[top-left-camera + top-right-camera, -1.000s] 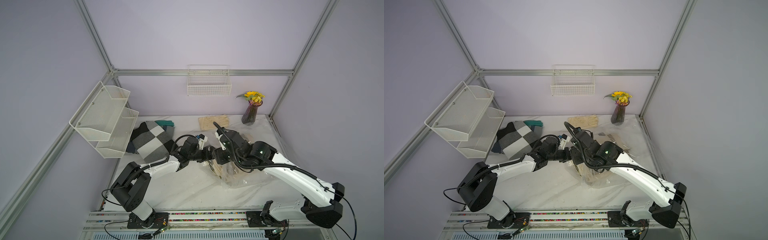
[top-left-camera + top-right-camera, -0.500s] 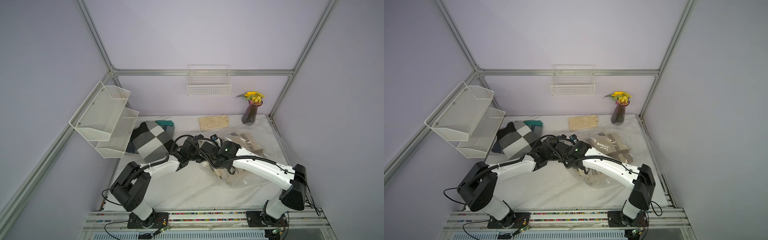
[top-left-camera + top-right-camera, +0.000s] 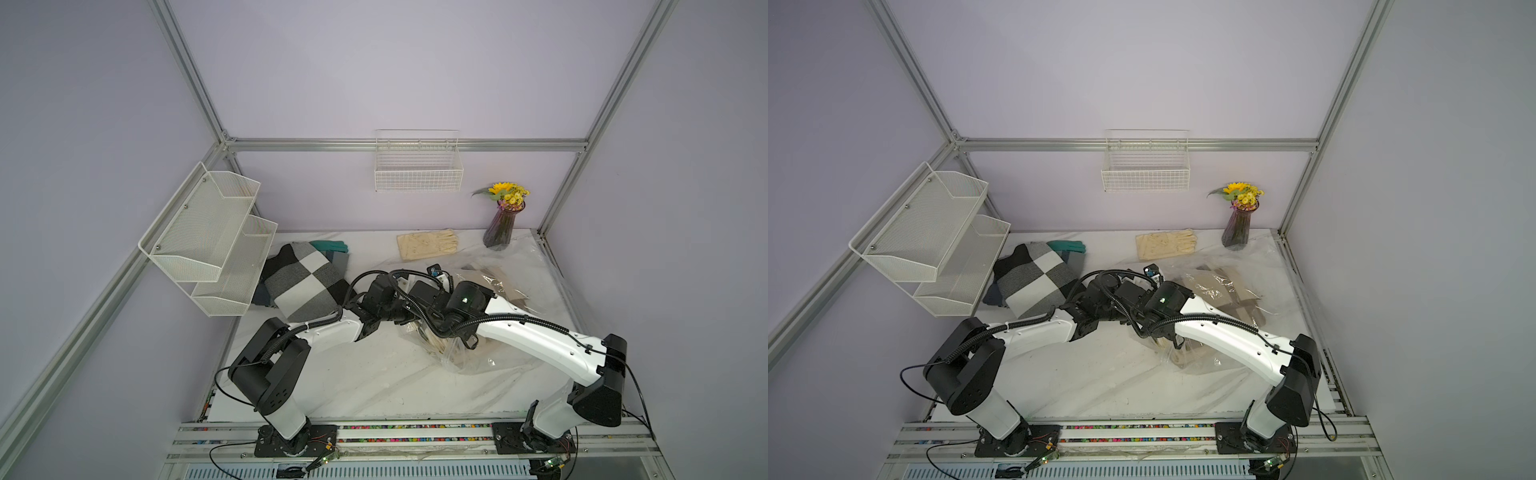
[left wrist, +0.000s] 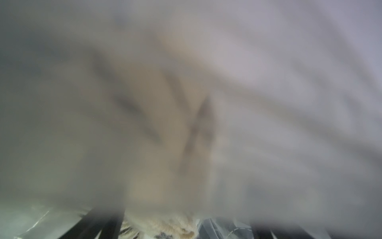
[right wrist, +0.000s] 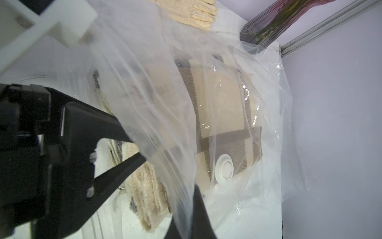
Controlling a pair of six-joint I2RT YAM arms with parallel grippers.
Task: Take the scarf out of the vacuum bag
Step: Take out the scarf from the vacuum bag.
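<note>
Both arms are nose to nose over the table [image 3: 353,382], just right of centre in both top views. From there the vacuum bag [image 3: 536,257] sprawls out to the right edge, its far corner reaching the foot of the vase [image 3: 500,226]. The scarf [image 3: 1225,286], beige with brown bands, lies mostly inside, with the white valve cap [image 5: 224,168] sitting over one corner. Its long axis runs from upper right, near the vase, down and left to the bag's mouth. There the fringed end [image 3: 438,349] spills onto the table just below the two wrists. The right gripper [image 5: 186,224] is pressed together on a fold of the bag's top film, tenting it up, and the right wrist view shows the plastic fanning away from it. That leaves the mouth gaping, and the left gripper [image 5: 142,150] pokes in with jaws spread and a clear gap between them. Its tips are veiled by film, so I can't tell whether they touch wool. The left wrist view is mostly a greyish blur, bag film right up close, with the fringe showing between the fingers at the bottom edge. So the left is the nearer hand, with the fringe straight ahead of it. I'd reckon the pull wants to follow the scarf's length, down and left, out through the mouth.
</note>
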